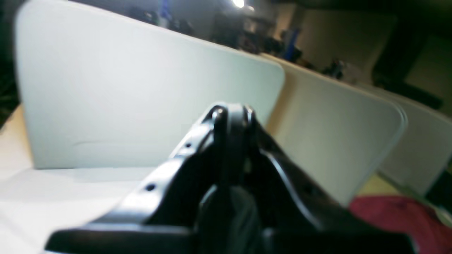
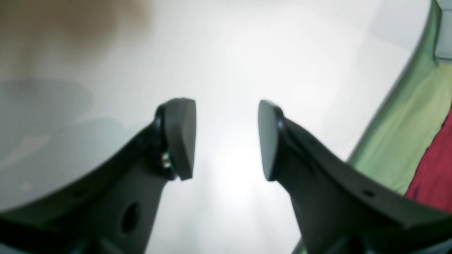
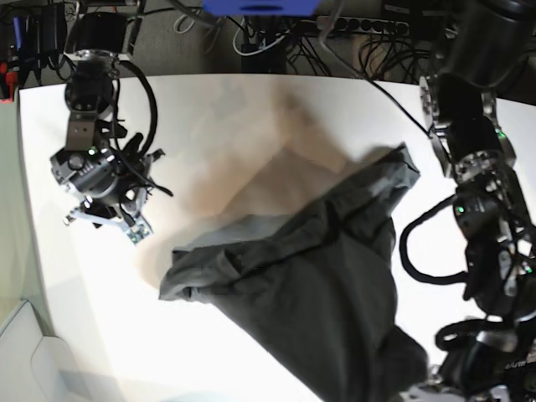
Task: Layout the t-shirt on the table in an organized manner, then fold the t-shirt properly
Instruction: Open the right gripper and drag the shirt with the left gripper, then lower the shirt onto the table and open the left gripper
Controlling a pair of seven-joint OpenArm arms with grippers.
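Grey t-shirt rumpled across the white bench, left tool clenched, right tool released.

The t-shirt [image 3: 318, 285] lies crumpled across the middle and near side of the bench [image 3: 251, 109], one end reaching toward the left arm's side, with folds and wrinkles all over it. The right tool [image 2: 226, 141] hangs above bare bench with its two pads [image 2: 180, 137] well apart and nothing between them; in the base view it sits away from the shirt's edge. The left tool [image 1: 231, 116] has its fingers pressed together, and whether any cloth is caught between them cannot be told from its blurred wrist view. A red cloth [image 1: 399, 215] shows at that view's lower corner.
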